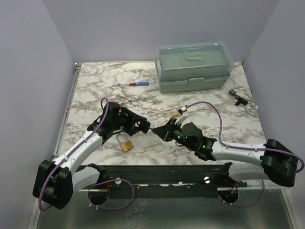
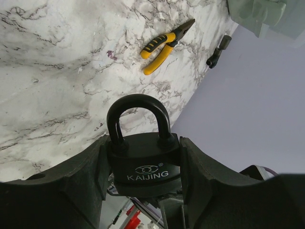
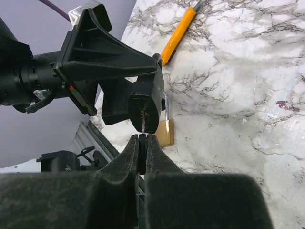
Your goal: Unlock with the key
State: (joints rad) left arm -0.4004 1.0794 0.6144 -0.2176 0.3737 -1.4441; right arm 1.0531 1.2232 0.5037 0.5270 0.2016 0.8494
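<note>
marble table [image 1: 95, 86] below | my left gripper [image 1: 144, 125] clamps black padlock [image 2: 143, 160] | my right gripper [image 3: 142, 142] pinches key [image 3: 143, 125] | blade rises straight from my fingertips to the padlock's underside, seemingly entering the keyway

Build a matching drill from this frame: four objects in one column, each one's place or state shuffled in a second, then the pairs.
1. black padlock
2. brass padlock
3. key
4. pliers

A. on the table, yellow handles
B. pinched in the right gripper
C. clamped in the left gripper
D. on the table, gold-coloured body

Pairs: 1-C, 2-D, 3-B, 4-A
</note>
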